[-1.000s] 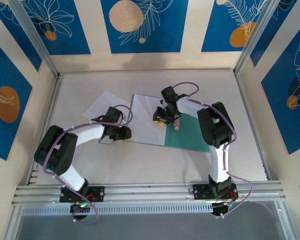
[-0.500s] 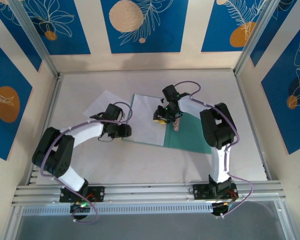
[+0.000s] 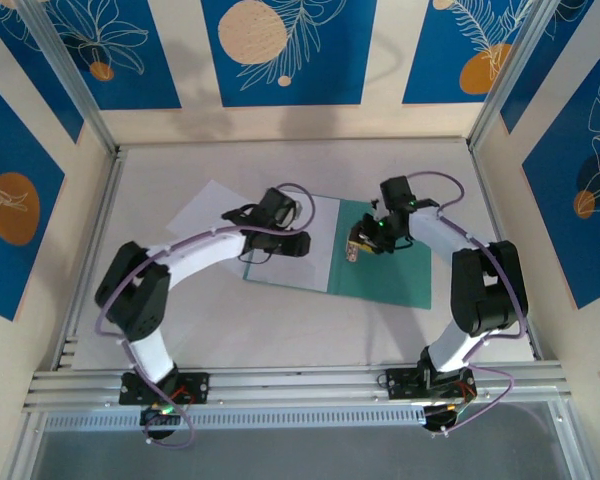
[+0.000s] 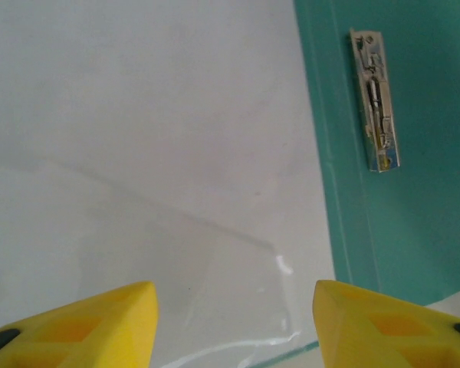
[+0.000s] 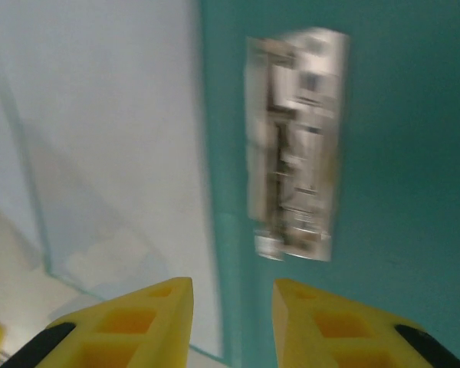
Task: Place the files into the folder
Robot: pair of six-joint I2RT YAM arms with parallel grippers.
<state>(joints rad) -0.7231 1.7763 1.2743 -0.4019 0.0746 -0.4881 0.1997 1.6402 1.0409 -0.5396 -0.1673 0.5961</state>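
The files are two white sheets. The inner sheet [image 3: 315,272] lies flat on the left leaf of the one open folder [image 3: 400,280]. The outer sheet [image 3: 202,207] lies on the table [image 3: 280,330] just past the folder's left edge, partly under my left arm.

One silver clip [image 4: 376,100] sits on the teal leaf beside the spine. My left pincer [image 4: 234,330] hovers over the inner sheet, wide apart and holding nothing. My right pincer [image 5: 231,322] hangs just short of the clip, open only narrowly and also holding nothing.

The sheet's right edge runs along the spine. Bare table lies in front of the folder and to its right.
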